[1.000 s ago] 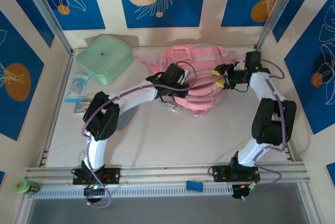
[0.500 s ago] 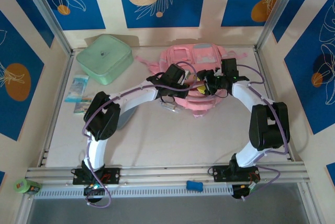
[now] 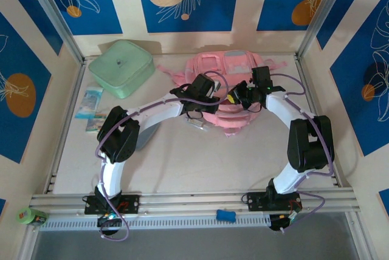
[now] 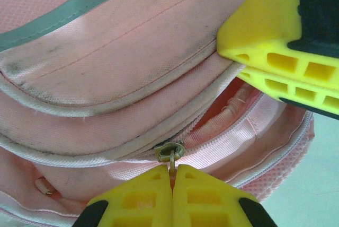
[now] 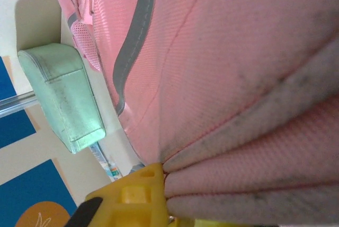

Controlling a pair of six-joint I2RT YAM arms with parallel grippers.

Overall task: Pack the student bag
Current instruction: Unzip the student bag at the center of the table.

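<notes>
The student bag (image 3: pixel 234 65) is a pink backpack lying flat at the back of the table. My left gripper (image 3: pixel 214 103) is at its near edge, shut on the metal zip pull (image 4: pixel 172 160) of a partly open pocket; its yellow fingers (image 4: pixel 143 198) meet around the tab. From the right, my right gripper (image 3: pixel 236 98) reaches onto the bag and is shut on a fold of its pink fabric (image 5: pixel 238 78). Those yellow fingers (image 4: pixel 265 31) pinch the flap just above the zip opening, and one finger (image 5: pixel 135 195) presses against the gathered folds.
A mint green square zip case (image 3: pixel 121 67) sits at the back left, beside the bag (image 5: pixel 66 99). Small printed packets (image 3: pixel 91 109) lie near the left wall. A blue object (image 3: pixel 225 215) and a green roll (image 3: pixel 30 216) rest by the front rail.
My right gripper swung left from the bag's right side onto the bag and closed on its fabric. The left arm kept still, holding the zip pull.
</notes>
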